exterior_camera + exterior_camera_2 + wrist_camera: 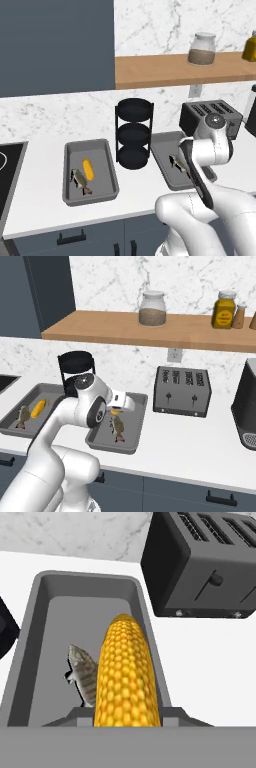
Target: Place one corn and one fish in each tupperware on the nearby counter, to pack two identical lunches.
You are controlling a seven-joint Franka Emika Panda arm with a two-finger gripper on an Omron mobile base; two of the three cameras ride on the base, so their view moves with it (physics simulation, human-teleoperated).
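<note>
My gripper (127,714) is shut on a yellow corn cob (127,672) and hangs low over the right grey tupperware (85,582). A brown-grey fish (85,674) lies in that tray, just beside the held cob. From the right base view the gripper (116,412) sits under the white wrist, with the fish (119,428) below it in the tray (137,401). The left tupperware (90,144) holds another corn (88,169) and a fish (80,181) side by side. Both trays rest on the white counter (45,210).
A black three-tier round rack (134,132) stands between the trays. A dark toaster (205,567) sits close to the right tray's far right side. A wooden shelf (150,331) carries jars above. A stovetop (10,170) lies far left; a dark appliance (247,406) far right.
</note>
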